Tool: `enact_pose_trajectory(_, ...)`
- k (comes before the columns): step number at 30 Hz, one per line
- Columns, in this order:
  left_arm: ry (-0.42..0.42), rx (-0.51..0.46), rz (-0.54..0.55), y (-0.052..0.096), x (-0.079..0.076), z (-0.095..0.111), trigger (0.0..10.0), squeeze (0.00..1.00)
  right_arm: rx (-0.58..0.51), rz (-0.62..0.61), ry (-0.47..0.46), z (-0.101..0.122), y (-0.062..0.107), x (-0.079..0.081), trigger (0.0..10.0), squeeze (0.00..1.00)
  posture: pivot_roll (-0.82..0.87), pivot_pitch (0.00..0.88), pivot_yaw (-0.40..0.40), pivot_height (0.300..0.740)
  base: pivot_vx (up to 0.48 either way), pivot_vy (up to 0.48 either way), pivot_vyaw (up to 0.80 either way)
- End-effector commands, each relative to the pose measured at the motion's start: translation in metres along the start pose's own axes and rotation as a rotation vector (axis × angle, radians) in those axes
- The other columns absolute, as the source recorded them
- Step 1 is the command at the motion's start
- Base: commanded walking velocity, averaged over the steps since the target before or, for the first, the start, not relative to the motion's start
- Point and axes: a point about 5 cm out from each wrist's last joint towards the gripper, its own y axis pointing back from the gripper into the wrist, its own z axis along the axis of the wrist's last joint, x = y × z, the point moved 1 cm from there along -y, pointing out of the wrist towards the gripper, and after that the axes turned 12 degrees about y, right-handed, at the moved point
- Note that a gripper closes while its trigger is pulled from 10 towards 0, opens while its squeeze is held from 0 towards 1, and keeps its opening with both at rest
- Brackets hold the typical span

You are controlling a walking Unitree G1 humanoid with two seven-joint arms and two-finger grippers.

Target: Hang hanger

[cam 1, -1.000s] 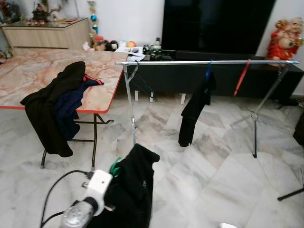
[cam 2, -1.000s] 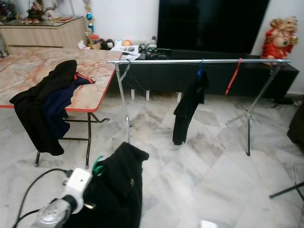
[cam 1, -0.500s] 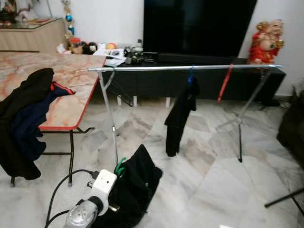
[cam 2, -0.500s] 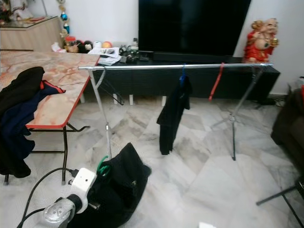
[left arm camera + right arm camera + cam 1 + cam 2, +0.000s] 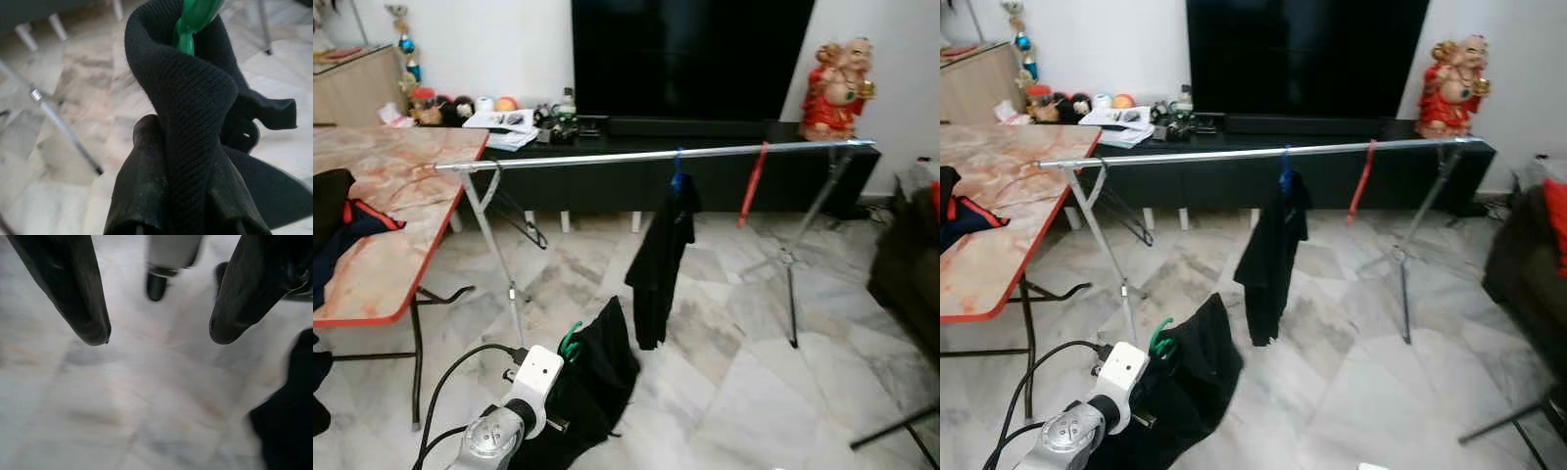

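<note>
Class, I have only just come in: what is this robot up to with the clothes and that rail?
The left gripper is shut on a black garment on a green hanger, held low in front of the robot. It faces a silver clothes rail, where another black garment hangs from a blue hanger beside a red hanger. The carried one is not yet hung. The right gripper hangs open over the floor.

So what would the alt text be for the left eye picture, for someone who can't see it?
The robot's left arm holds a black garment on a green hanger low in front of a long metal clothes rail. A black top on a blue hanger and a bare red hanger hang from the rail, with a dark TV behind.
</note>
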Motion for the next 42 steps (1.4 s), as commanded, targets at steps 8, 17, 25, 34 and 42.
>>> enact_pose_trajectory(8, -0.024, -0.037, -0.013, -0.006, -0.002, 0.012, 10.0, 0.0, -0.011, -0.004, 0.007, 0.003, 0.0, -0.003, 10.0, 0.0, 0.14, 0.0, -0.018, 0.74, 0.43, 0.0, 0.0)
enact_pose_trajectory(17, -0.025, -0.041, 0.008, -0.006, 0.001, 0.014, 10.0, 0.0, -0.002, 0.012, 0.027, 0.004, 0.0, -0.002, 10.0, 0.0, 0.14, 0.0, -0.022, 0.74, 0.433, 0.0, 0.0)
enact_pose_trajectory(25, -0.027, -0.039, -0.005, -0.008, -0.001, 0.015, 10.0, 0.0, 0.001, 0.026, 0.046, 0.006, -0.001, -0.001, 10.0, 0.0, 0.14, 0.0, -0.024, 0.74, 0.469, 0.0, 0.0)
enact_pose_trajectory(34, -0.061, -0.046, -0.022, -0.013, 0.001, 0.026, 10.0, 0.0, 0.002, 0.021, 0.043, 0.006, -0.001, -0.002, 10.0, 0.0, 0.14, 0.0, -0.028, 0.74, 0.48, 0.0, 0.0)
enact_pose_trajectory(42, -0.111, -0.028, -0.079, -0.017, 0.001, 0.035, 10.0, 0.0, 0.002, 0.023, 0.047, 0.007, -0.001, -0.002, 10.0, 0.0, 0.14, 0.0, -0.03, 0.74, 0.371, 0.0, 0.0)
